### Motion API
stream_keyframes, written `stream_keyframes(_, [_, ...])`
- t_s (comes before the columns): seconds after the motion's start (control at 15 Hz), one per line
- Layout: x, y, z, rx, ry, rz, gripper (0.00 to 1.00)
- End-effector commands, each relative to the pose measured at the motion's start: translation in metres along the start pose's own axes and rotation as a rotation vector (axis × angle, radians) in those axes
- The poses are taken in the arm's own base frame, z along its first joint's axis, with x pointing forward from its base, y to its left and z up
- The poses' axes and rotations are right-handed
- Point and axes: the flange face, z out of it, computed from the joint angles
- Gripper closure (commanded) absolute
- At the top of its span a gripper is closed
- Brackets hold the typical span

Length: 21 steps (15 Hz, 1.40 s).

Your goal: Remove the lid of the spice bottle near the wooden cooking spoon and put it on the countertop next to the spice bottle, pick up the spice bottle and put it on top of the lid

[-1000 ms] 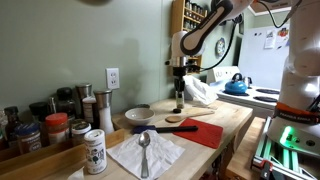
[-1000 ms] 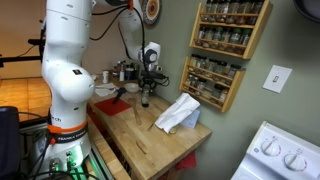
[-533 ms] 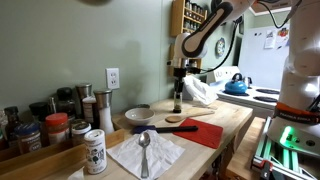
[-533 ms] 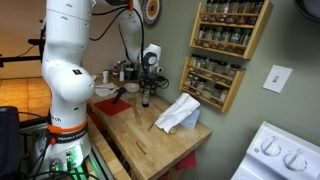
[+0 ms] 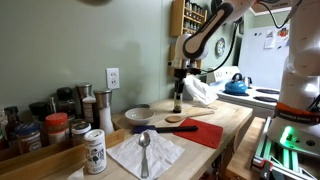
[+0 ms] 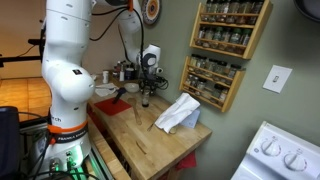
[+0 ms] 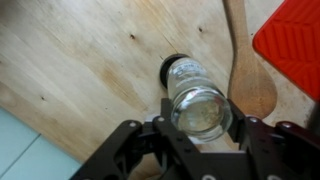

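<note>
- One spice bottle (image 7: 197, 100), uncapped, upright, clenched in the gripper (image 7: 200, 125), near the wooden cooking spoon (image 7: 250, 85).
- One lid (image 7: 170, 66) on the countertop (image 7: 90, 60), peeking from under the bottle; contact unclear.
- Handling, judged: centre base over lid, lower straight, release once seated.
- Writing: none legible; canister (image 5: 95, 152) print too small.

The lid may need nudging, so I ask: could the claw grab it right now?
Probably not. The claw is shut on the spice bottle, which partly hides the lid on the countertop.
</note>
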Motion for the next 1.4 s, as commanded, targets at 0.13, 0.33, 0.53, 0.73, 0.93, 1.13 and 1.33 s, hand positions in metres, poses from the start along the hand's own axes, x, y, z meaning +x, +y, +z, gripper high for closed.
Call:
stream_keyframes(0.13, [-0.003,-0.002,-0.002,-0.007,0.015,0.01,0.72])
stream_keyframes(0.33, [-0.003,-0.003,-0.001,-0.004,0.018,0.009,0.72])
stream_keyframes(0.53, [-0.002,-0.003,0.0,-0.003,0.016,0.007,0.72])
stream_keyframes(0.73, [-0.001,-0.003,0.004,0.002,0.01,0.006,0.72])
stream_keyframes(0.93, [-0.001,-0.003,0.007,0.005,0.007,0.007,0.72])
stream_keyframes(1.13, [-0.002,-0.003,0.007,0.005,0.006,0.009,0.72])
stream_keyframes(1.33, [-0.002,-0.001,0.006,0.003,0.009,0.011,0.72])
